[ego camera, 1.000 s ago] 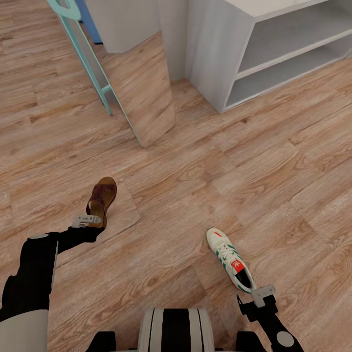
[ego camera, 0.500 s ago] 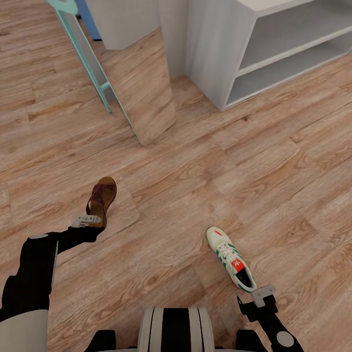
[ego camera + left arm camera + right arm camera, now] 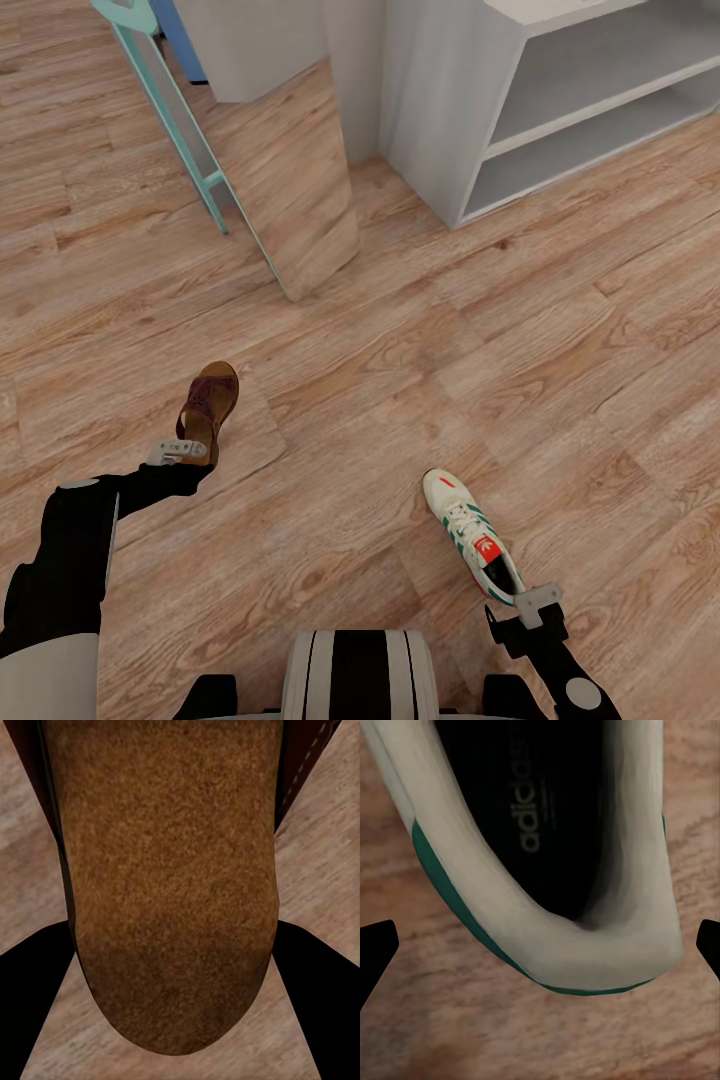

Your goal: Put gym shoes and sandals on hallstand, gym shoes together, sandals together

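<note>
The left jaws read as closed on the sandal and the right as spread wide on my wrist feeds, each straddling the heel end of a shoe, though I cannot tell whether the right pads touch. On the left, my left gripper sits at the near end of the sandal, and in the left wrist view the dark fingers show on either side of the tan footbed. That sandal is held in that gripper, long axis running near to far with a slight lean right, toe pointing away from me toward the tilted mirror with its teal frame. Right of centre and nearer, the gym shoe lies on the planks with its long axis diagonal, red-tipped toe pointing far-left and heel near-right. My right gripper is at that heel; the right wrist view shows the white heel collar, with only the finger tips at the frame edges. Far right stands the hallstand, two open shelf slots facing the open floor
</note>
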### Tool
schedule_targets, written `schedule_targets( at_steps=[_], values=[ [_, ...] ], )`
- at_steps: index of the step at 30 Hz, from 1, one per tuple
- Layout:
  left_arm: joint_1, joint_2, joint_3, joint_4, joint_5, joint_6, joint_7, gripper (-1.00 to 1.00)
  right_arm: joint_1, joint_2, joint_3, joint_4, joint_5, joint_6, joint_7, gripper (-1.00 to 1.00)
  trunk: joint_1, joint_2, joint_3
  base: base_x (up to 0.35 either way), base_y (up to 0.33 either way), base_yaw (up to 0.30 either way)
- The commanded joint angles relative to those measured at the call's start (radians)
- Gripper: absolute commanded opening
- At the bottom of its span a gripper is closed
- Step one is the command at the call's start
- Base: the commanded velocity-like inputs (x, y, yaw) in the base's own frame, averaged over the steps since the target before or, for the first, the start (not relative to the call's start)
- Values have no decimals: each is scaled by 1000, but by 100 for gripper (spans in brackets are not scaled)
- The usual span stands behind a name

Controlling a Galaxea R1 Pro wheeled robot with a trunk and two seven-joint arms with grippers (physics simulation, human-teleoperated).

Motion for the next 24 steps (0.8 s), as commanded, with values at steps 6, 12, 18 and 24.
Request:
schedule_targets(
  at_steps=[6, 12, 18, 24],
  values=[
    [-1, 0, 1, -1, -9, 2, -10, -100, 0, 0, -2, -2, 10, 3, 7, 100, 0, 0, -1, 0, 0, 0],
    [-1, 0, 1, -2, -9, 2, -10, -100, 0, 0, -2, -2, 10, 3, 7, 100, 0, 0, -1, 75, 0, 0],
    [-1, 0, 1, -2, -9, 2, -10, -100, 0, 0, -2, -2, 10, 3, 7, 100, 0, 0, -1, 19, 0, 0],
    [-1, 0, 1, -2, -9, 2, -10, -100, 0, 0, -2, -2, 10, 3, 7, 100, 0, 0, -1, 2, 0, 0]
  ],
)
